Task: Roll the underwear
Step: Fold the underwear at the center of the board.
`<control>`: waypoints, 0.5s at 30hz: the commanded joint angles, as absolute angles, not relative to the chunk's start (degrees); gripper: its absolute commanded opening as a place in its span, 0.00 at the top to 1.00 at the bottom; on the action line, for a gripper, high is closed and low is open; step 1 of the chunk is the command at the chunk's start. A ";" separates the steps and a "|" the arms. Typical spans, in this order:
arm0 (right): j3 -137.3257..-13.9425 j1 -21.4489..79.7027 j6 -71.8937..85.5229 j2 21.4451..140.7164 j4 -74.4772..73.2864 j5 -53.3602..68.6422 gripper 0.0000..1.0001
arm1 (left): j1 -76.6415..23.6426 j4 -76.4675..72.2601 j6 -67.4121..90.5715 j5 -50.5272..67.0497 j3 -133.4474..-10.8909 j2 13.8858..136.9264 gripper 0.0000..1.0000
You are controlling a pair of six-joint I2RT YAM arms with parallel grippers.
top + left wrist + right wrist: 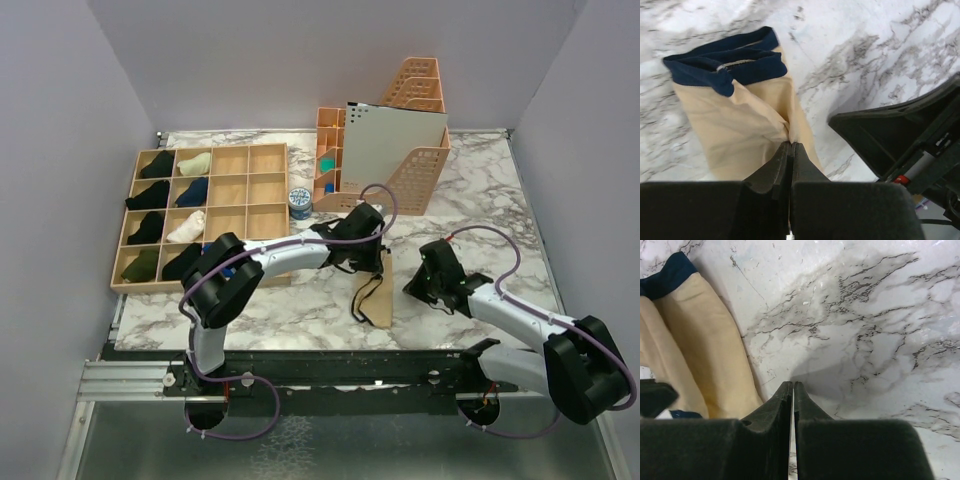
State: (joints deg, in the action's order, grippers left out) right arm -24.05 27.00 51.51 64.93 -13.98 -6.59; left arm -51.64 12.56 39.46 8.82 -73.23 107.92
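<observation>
The underwear point(376, 302) is tan with a navy waistband, lying folded lengthwise on the marble table near the middle. My left gripper point(370, 266) is at its far end, shut on a pinch of the tan fabric point(740, 125), with the fingertips point(791, 143) meeting on a crease. The navy waistband point(725, 62) lies at the same end. My right gripper point(420, 286) hovers just right of the cloth. Its jaws point(793, 383) stand almost together with only a hairline slit and nothing between them, over bare marble beside the tan cloth point(695, 350).
A wooden divided tray point(262, 215) with rolled garments in its left cells sits at the back left. Orange file holders point(420, 170) stand at the back centre, a small blue-and-white can point(300, 203) beside them. The right arm's black housing point(890, 135) is close to the left gripper.
</observation>
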 commanded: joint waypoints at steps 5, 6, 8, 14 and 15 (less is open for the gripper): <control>-22.49 26.89 52.82 64.49 -14.31 -5.79 0.91 | -54.32 12.24 38.72 10.64 -77.25 111.01 1.00; -22.31 26.91 52.89 64.31 -14.10 -5.72 0.91 | -54.32 12.18 39.06 10.43 -77.38 111.15 1.00; -22.23 26.89 53.20 63.91 -14.33 -5.92 0.91 | -54.32 12.16 39.96 10.12 -77.65 111.53 1.00; -21.16 26.89 55.36 62.08 -14.41 -6.66 0.91 | -55.01 11.86 40.51 11.70 -78.98 114.01 1.00; -20.65 26.89 55.50 62.21 -13.44 -6.27 0.91 | -55.36 11.48 40.52 11.65 -79.00 114.13 1.00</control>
State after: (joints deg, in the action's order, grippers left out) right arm -22.72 26.98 53.52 63.20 -13.61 -6.52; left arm -54.37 12.49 39.88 9.96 -77.21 112.31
